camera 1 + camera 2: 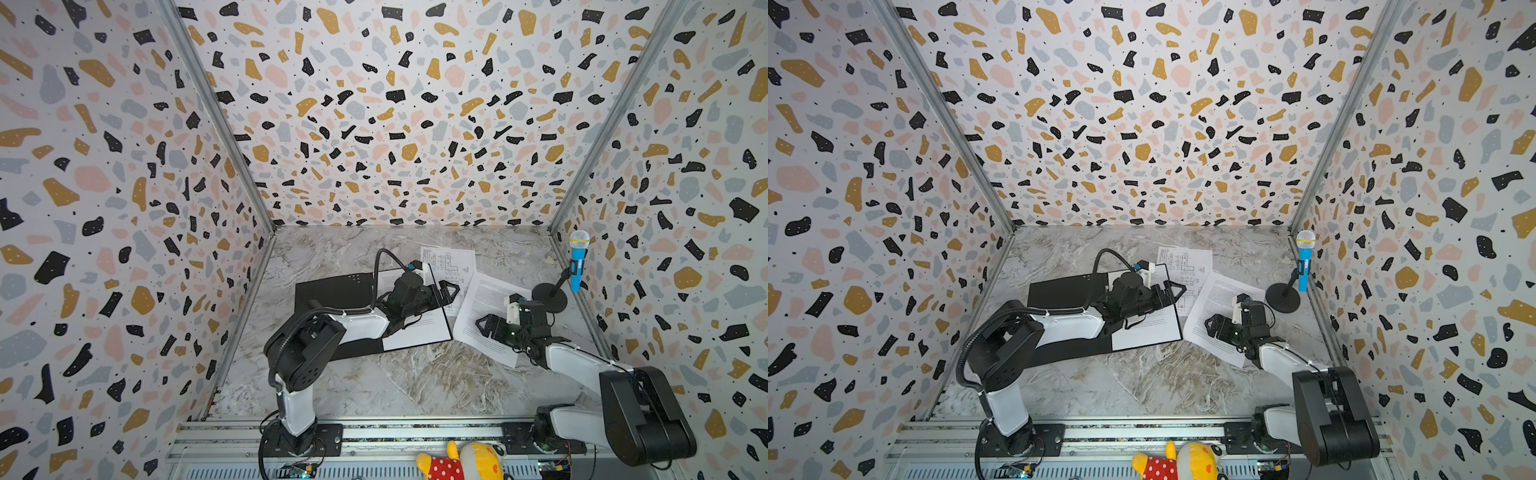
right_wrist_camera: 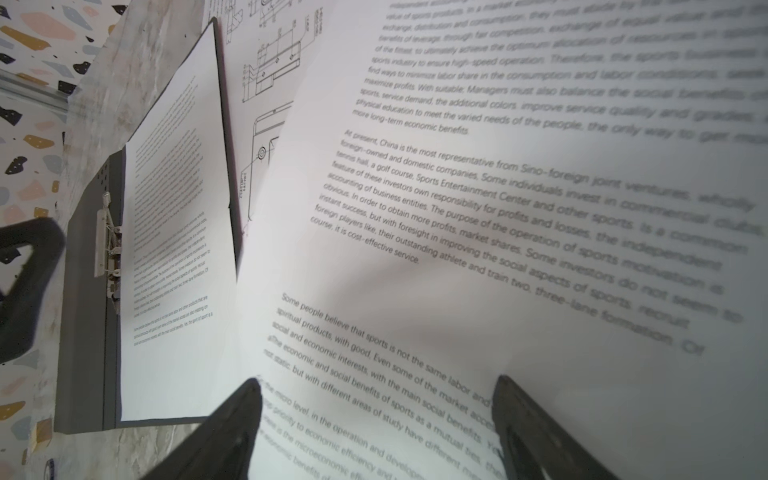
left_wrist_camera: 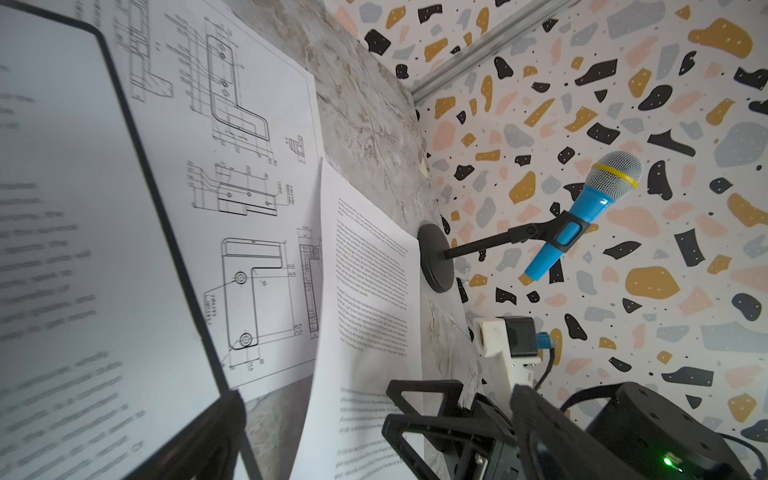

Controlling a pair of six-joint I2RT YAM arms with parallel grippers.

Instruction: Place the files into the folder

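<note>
Two claws gape: right claw [image 1: 484,326] over text sheet [image 1: 488,297], left claw [image 1: 451,291] at folder [image 1: 332,291] edge.

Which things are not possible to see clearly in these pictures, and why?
Spine clip of the folder: hidden under the left arm in both top views.
Sheet in the folder: middle covered by that arm; text blurred in the left wrist view.
Right gripper: contact with the loose text sheet cannot be told.
Drawing sheet: figures too small in both top views.
</note>
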